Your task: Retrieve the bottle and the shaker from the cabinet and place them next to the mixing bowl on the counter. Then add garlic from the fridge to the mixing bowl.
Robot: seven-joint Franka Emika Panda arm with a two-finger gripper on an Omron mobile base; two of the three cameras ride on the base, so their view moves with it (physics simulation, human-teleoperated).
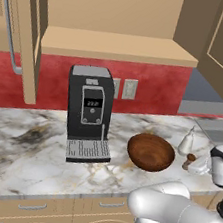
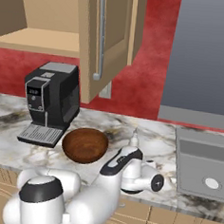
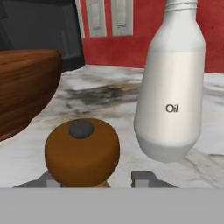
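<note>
The tool (image 1: 196, 165) sits low at the right edge of the left base view, down at the tabletop (image 1: 22, 145), with one brown shaker (image 1: 190, 159) right at its tip; how far its jaws stand apart cannot be told here. One white bottle (image 1: 185, 142) stands upright just behind the shaker, and one dark wooden mixing bowl (image 1: 150, 151) rests just to their left. One black coffee machine (image 1: 87, 111) stands further left, against the red wall with two pale switch plates (image 1: 124, 89). Above, one cabinet (image 1: 113, 45) hangs with both doors swung open and its tan shelf in sight. In the right base view the arm reaches across to the right of the mixing bowl (image 2: 84, 144), and the bottle (image 2: 134, 139) pokes up just behind the wrist; the coffee machine (image 2: 50, 102) stands to the left of the bowl, a grey sink (image 2: 202, 164) lies to the right, and the cabinet (image 2: 38, 39) is open overhead. In the hand view the two fingertips (image 3: 144, 178) stand narrowly apart, one on each side of the shaker (image 3: 82, 151), whose round knob sits between them; whether they press on it cannot be told. The bottle (image 3: 171, 83), marked "Oil", stands just beyond and to the right, apart from the shaker, and the rim of the mixing bowl (image 3: 24, 89) fills the left.
</note>
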